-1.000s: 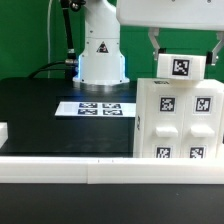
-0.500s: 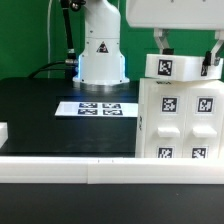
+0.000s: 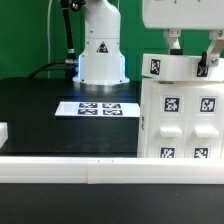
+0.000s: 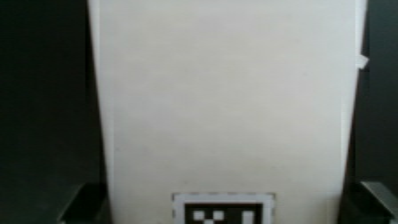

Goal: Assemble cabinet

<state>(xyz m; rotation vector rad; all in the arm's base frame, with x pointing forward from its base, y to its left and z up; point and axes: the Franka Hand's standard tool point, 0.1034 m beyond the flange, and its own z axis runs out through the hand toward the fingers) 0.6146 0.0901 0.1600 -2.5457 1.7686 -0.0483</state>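
Note:
The cabinet box (image 3: 180, 125), white and blocky with several square tags on its front, stands at the exterior view's right. My gripper (image 3: 196, 55) is shut on a white tagged panel (image 3: 172, 68) and holds it at the box's top edge. I cannot tell whether the panel touches the box. In the wrist view the panel (image 4: 217, 100) fills the middle, with a tag at its near end. My gripper (image 4: 222, 205) has dark fingers (image 4: 79, 205) on both sides of that end.
The marker board (image 3: 97, 107) lies flat on the black table in front of the robot base (image 3: 100, 55). A long white border rail (image 3: 90, 170) runs along the front. A small white piece (image 3: 3, 130) sits at the exterior view's left edge.
My gripper has moved toward the exterior view's right with the panel. The panel's tag now faces more to the left and sits at the box's top left.

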